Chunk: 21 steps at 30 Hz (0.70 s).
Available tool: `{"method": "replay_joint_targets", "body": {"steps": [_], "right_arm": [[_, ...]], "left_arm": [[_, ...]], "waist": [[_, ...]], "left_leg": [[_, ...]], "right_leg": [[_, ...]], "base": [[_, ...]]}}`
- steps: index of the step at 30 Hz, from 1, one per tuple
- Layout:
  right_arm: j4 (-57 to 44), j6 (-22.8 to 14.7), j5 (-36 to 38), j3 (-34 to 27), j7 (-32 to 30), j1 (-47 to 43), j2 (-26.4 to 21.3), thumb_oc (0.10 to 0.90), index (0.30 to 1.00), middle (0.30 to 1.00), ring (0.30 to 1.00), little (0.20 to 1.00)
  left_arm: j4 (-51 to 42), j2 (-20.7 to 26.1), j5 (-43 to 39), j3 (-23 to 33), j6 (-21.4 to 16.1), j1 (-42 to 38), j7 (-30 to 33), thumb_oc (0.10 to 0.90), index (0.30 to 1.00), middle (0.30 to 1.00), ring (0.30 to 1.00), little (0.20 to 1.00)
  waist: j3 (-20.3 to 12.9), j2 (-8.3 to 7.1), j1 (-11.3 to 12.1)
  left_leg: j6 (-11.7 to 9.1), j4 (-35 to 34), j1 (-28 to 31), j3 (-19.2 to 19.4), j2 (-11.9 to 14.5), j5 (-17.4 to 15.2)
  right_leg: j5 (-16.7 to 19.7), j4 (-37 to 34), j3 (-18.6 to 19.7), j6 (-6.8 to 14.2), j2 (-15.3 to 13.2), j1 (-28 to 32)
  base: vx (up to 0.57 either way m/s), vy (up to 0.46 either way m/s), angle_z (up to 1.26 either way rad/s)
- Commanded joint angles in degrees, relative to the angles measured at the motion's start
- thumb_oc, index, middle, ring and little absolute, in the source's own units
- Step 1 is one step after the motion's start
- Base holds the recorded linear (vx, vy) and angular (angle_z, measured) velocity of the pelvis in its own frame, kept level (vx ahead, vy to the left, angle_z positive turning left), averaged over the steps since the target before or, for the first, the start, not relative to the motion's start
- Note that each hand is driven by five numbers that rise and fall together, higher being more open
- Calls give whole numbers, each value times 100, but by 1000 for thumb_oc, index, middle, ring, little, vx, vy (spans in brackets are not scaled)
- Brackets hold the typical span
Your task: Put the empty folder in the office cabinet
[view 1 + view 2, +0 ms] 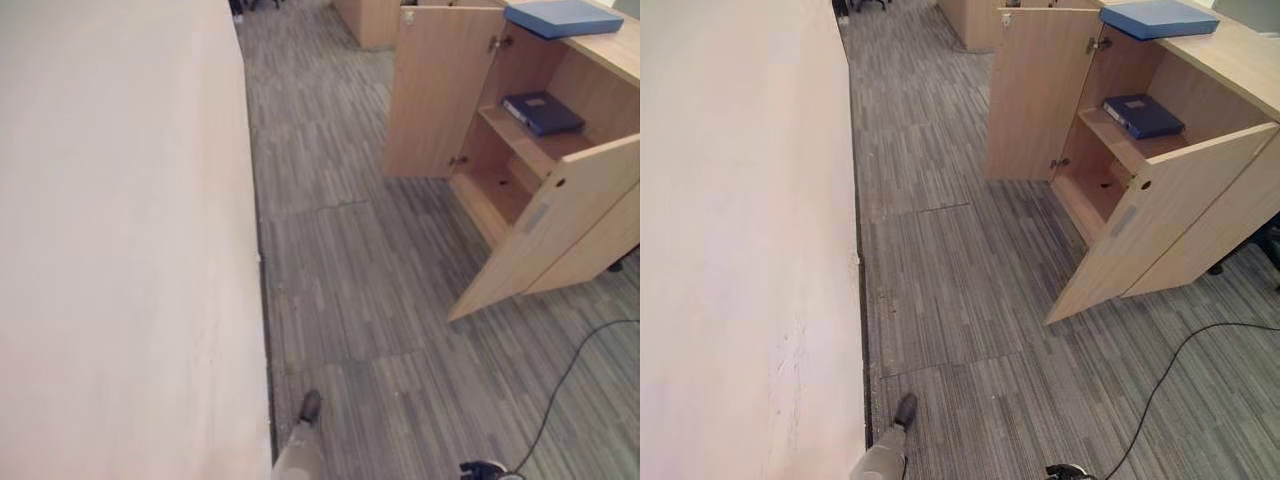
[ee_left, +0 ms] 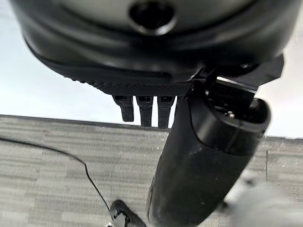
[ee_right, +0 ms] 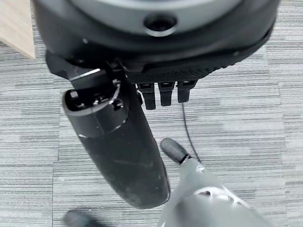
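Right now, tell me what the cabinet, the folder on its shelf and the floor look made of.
Cabinet: pale wood-grain board, matt, probably laminate. Folder on its shelf: dark blue, smooth cover, likely plastic or coated card. Floor: grey striped carpet tiles, with seams showing between squares.

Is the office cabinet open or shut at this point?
Open: both cabinet doors stand swung out, exposing a shelf with a dark blue folder lying on it.

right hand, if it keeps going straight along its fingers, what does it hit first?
Most likely the carpet floor: the right hand hangs open, fingers aimed down at it, with nothing visible between, though depth is unclear.
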Motion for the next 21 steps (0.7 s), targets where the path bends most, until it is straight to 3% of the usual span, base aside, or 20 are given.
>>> {"method": "replay_joint_targets", "body": {"steps": [1, 4, 5, 13, 14, 15, 16, 17, 18, 19, 21], "right_arm": [[-29, -102, 26, 263, 80, 87, -30, 800, 900, 900, 900, 900], [-40, -109, 41, 284, 97, 123, 41, 800, 900, 900, 900, 900], [-72, -94, 24, 322, 115, 106, 111, 800, 900, 900, 900, 900], [-367, -84, 64, 400, 161, -24, 318, 800, 900, 900, 900, 900], [-417, -91, 84, 384, 162, -14, 337, 800, 900, 900, 900, 900], [-418, -90, 83, 384, 162, -13, 339, 800, 900, 900, 900, 900], [-515, -83, 103, 412, 188, -6, 359, 800, 900, 900, 900, 900], [-560, -88, 122, 426, 190, 5, 386, 800, 900, 900, 900, 900], [-561, -88, 122, 427, 190, 5, 386, 800, 900, 900, 900, 900], [-617, -110, 172, 469, 163, 9, 435, 800, 900, 900, 900, 900], [-692, -113, 221, 555, 159, -35, 484, 800, 900, 900, 900, 900]], "left_arm": [[-21, 625, 89, -90, -275, -169, 248, 800, 900, 900, 900, 900], [-6, 665, 139, -80, -288, -190, 263, 800, 900, 900, 900, 900], [-20, 713, 165, -79, -304, -205, 296, 800, 900, 900, 900, 900], [-66, 842, 253, -77, -315, -209, 316, 800, 900, 900, 900, 900], [-61, 849, 269, -74, -311, -203, 314, 800, 900, 900, 900, 900], [-62, 850, 269, -74, -311, -202, 314, 800, 900, 900, 900, 900], [-60, 855, 263, -56, -277, -162, 309, 800, 900, 900, 900, 900], [-60, 865, 281, -54, -261, -134, 292, 800, 900, 900, 900, 900], [-60, 866, 281, -53, -261, -134, 292, 800, 900, 900, 900, 900], [-31, 907, 300, -37, -221, -60, 277, 800, 900, 900, 900, 900], [-33, 909, 293, -10, -201, -33, 282, 800, 900, 900, 900, 900]], "waist": [[-423, -56, 147], [-513, -105, 156], [-579, -166, 183], [-804, -444, 323], [-814, -443, 327], [-814, -453, 327], [-769, -439, 305], [-734, -409, 294], [-729, -412, 293], [-641, -426, 314], [-500, -419, 323]], "left_leg": [[195, -12, 43, -55, -287, 61], [246, -12, 124, 8, -395, -9], [355, -12, 213, 117, -569, -128], [823, -12, 414, 395, -1422, -540], [893, -12, 464, 367, -1556, -594], [900, -12, 462, 371, -1569, -592], [1075, -12, 610, 307, -1851, -675], [1134, -12, 724, 260, -1947, -733], [1136, -12, 728, 260, -1953, -732], [1199, -12, 973, 210, -2071, -959], [1243, -12, 1110, 253, -2010, -1053]], "right_leg": [[-120, 43, -396, 305, -87, 65], [-45, 43, -344, 417, -251, 22], [80, 45, -298, 579, -530, -8], [807, 695, -428, 1087, -1740, -259], [1033, 969, -469, 1104, -1947, -314], [1026, 985, -463, 1110, -1964, -325], [1665, 1684, -434, 1035, -2396, -523], [1839, 1995, -478, 963, -2540, -571], [1835, 2003, -476, 965, -2547, -570], [2108, 2517, -617, 986, -2781, -700], [1941, 2638, -747, 902, -2649, -1010]], "base": [[218, 186, -55], [160, 171, -22], [245, 307, -24], [174, 248, -20], [113, 195, 15], [138, 304, 18], [137, 305, 18], [136, 301, 22], [227, 220, 23], [210, 139, 30], [158, 77, 13]]}}
